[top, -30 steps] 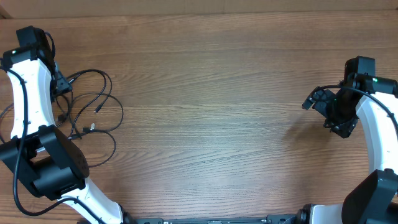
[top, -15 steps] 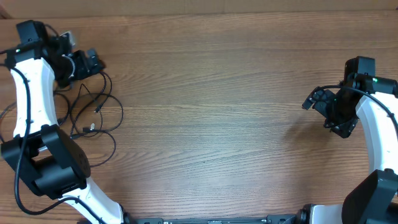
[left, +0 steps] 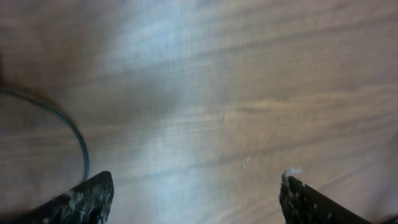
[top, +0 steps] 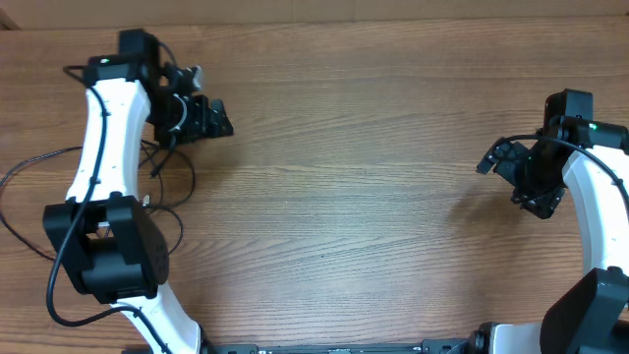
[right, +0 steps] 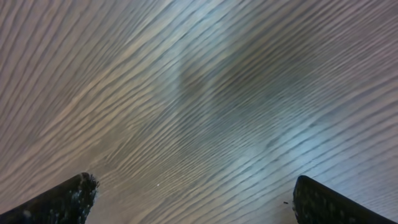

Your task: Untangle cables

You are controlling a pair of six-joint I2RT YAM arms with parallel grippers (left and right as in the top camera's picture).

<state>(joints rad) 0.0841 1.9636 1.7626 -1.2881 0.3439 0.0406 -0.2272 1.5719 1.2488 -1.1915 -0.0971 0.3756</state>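
The cables are thin black cords in loose loops at the left of the wooden table, partly hidden under my left arm. A small plug end shows beside the arm. My left gripper is open and empty, to the right of and behind the loops, pointing right. In the left wrist view the gripper has its jaws wide apart over bare wood, with one thin cable arc at the left. My right gripper is far right, open and empty, and is over bare wood in its wrist view.
A thicker black wire from the left arm loops over the table's left edge. The table's back edge runs just behind the left gripper. Wood grain fills the span between the two arms.
My left arm has swung from the far left, over the cables, back and to the right; its gripper now points right past the loops. The right arm has not moved.
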